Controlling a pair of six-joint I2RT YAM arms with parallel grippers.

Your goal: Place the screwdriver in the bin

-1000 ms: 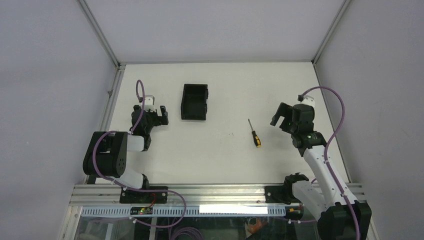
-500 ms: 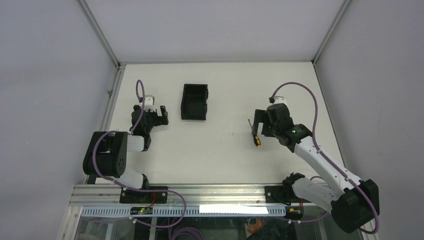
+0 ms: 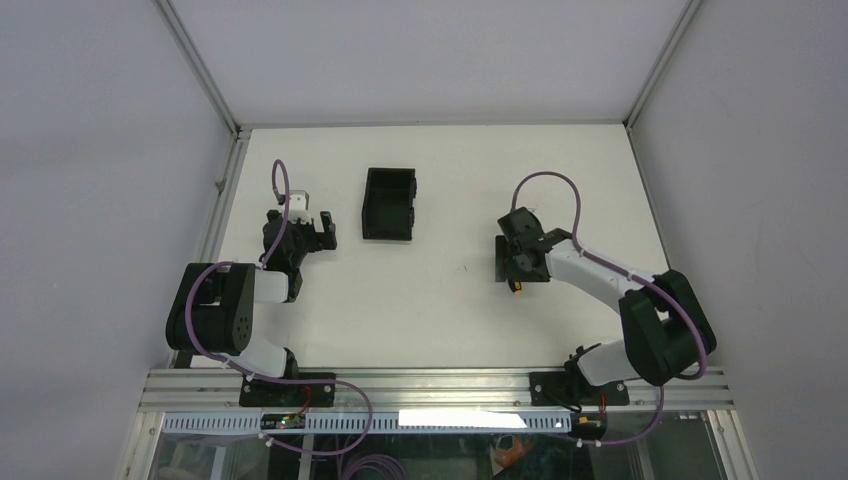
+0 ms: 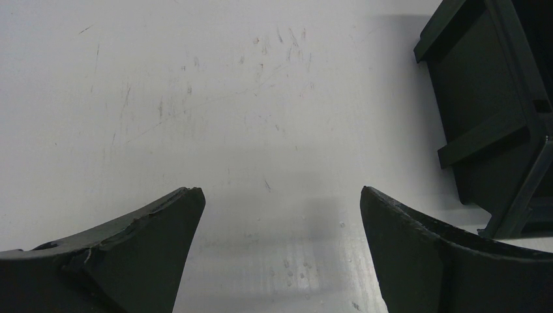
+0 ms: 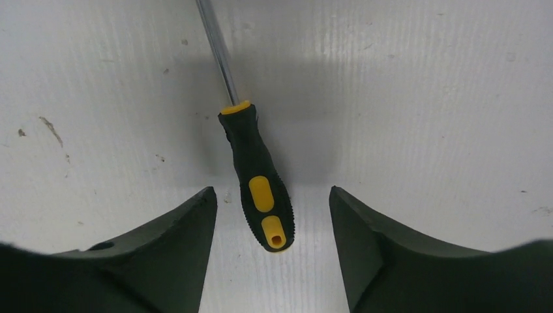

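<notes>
The screwdriver (image 5: 259, 179) lies flat on the white table, black handle with yellow inserts toward the camera and thin metal shaft pointing away. My right gripper (image 5: 272, 202) is low over it, open, one finger on each side of the handle's end with a gap on both sides. From above, the right gripper (image 3: 519, 262) covers most of the screwdriver (image 3: 517, 287); only its yellow-tipped handle end peeks out. The bin (image 3: 389, 204), a small black open box, stands empty at the back centre. My left gripper (image 3: 312, 232) rests open left of the bin (image 4: 495, 130), nothing between its fingers.
Grey enclosure walls and metal frame posts (image 3: 205, 70) ring the white table (image 3: 450, 320). A purple cable (image 3: 560, 190) loops above the right wrist. The aluminium rail (image 3: 420, 385) with both arm bases runs along the near edge.
My right arm has swung left and come down over the screwdriver, and its fingers have narrowed around the handle. The left arm, bin and screwdriver have not moved.
</notes>
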